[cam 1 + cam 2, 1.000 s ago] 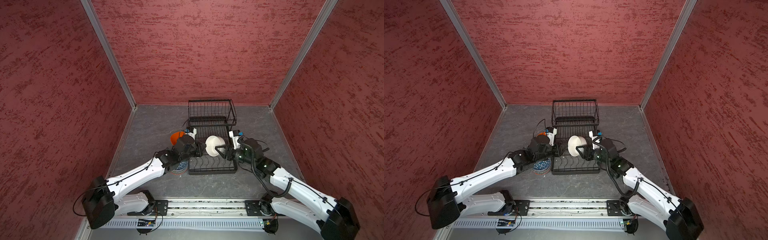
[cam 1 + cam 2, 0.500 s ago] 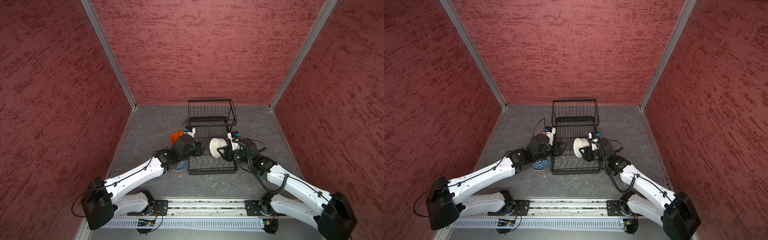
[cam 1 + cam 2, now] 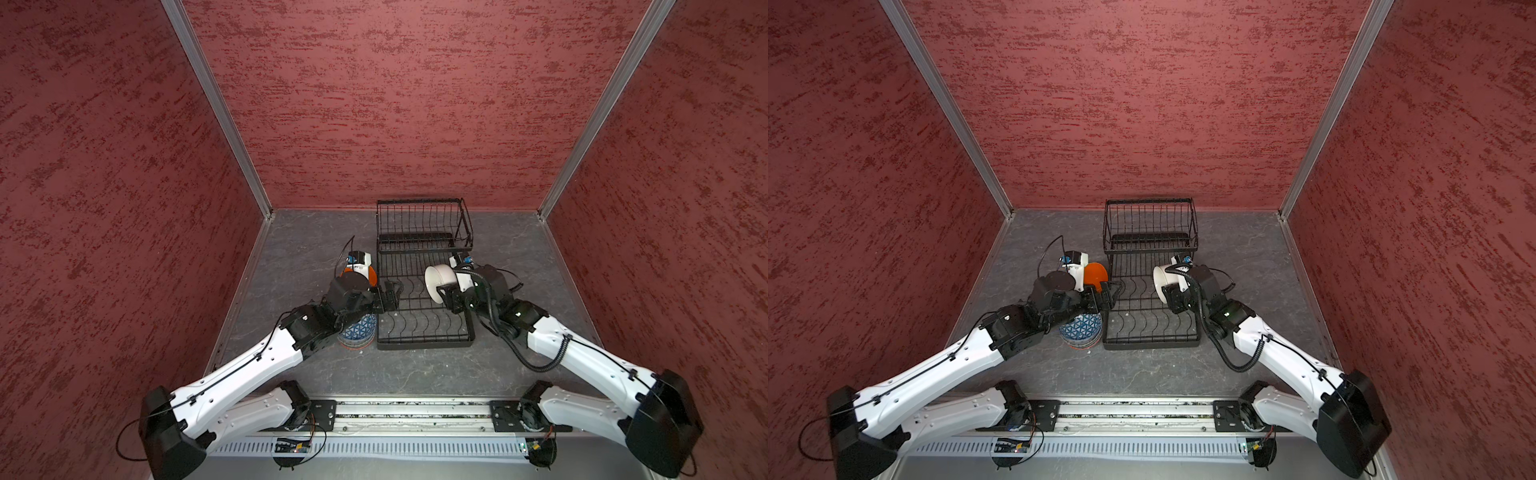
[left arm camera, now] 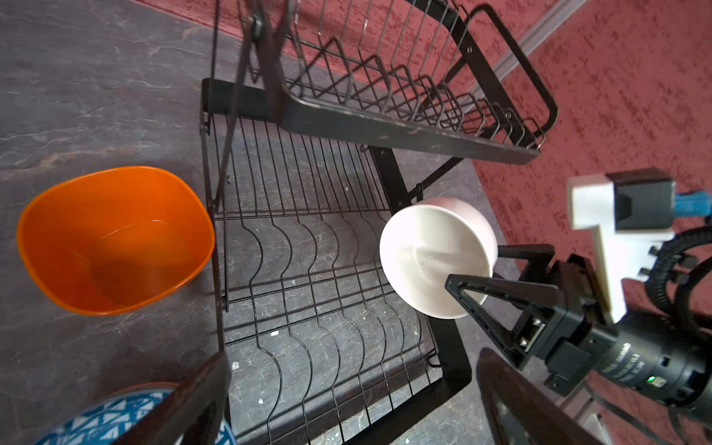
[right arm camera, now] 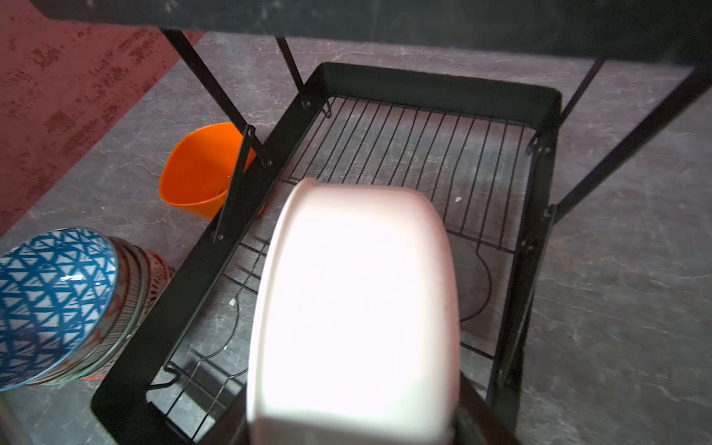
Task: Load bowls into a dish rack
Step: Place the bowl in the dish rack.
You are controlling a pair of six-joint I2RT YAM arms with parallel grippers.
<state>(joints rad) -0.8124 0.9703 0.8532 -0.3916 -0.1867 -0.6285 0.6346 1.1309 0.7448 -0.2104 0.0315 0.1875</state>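
One white bowl (image 3: 435, 281) sits in the right claw (image 4: 476, 267); left claw (image 3: 389, 296) gapes.

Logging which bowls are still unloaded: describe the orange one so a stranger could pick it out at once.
Find the black dish rack on the grey table. On the table just outside its left long side, beyond the stack of patterned bowls, stands the orange bowl, upright. It alone is plain orange and rounded-square; the stack is patterned and round.
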